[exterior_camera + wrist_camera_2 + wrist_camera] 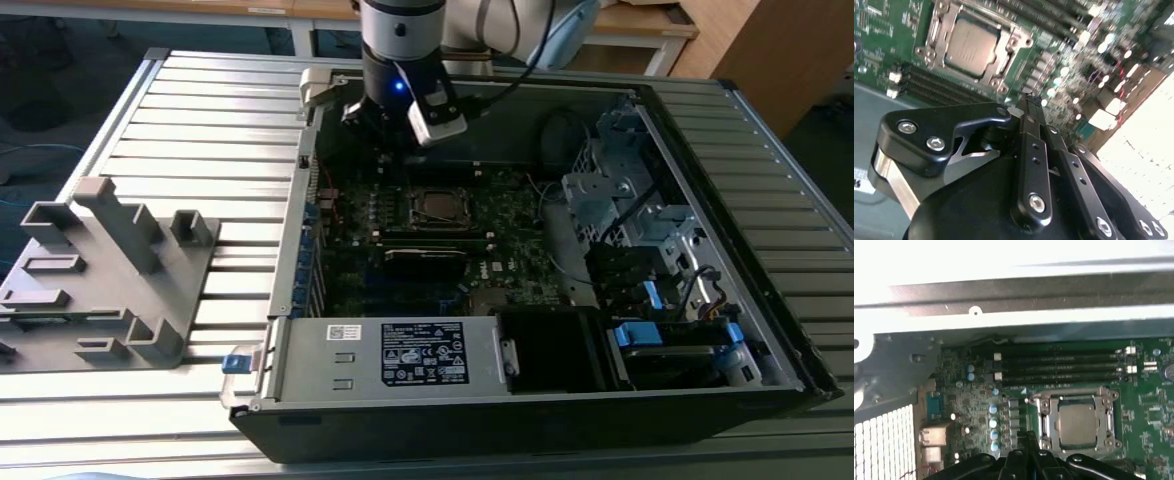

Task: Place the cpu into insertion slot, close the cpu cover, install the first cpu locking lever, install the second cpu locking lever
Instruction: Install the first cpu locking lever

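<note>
Exterior view, from its left:
- A grey moulded plastic fixture with upright posts [114, 270] sits on the slatted metal table [214, 130], just beside the case.
- The black tower computer case [534, 420] lies on its side with its side panel off. Inside it, at the near edge, is the silver power supply box with a white label [387, 355].
- The black gripper [387, 125] hangs inside the case near the far wall, over the green motherboard [507, 270].
- The cpu [435, 204], a small flat square chip with a dull grey-brown metal top, sits in its socket at mid-board. It is near the gripper and clear of it.
- Metal drive cages with blue plastic tabs [667, 330] are on the exterior view's right.

Wrist views:
- In the first wrist view, the gripper [1026, 436] has its two black fingers drawn together with nothing between them. The tip is just beside the socket, not touching.
- The second wrist view shows the same of the gripper [1026, 100]: fingers together, empty.
- The cpu [1079, 422] [971, 45] is seated in its socket. The cpu cover [1046, 417] [1004, 62], a thin silvery metal frame, lies flat around it, and the chip top shows through its window.
- Whether the locking levers are latched cannot be told.
- Four long black memory slots [1064, 365] run beside the socket.
</note>
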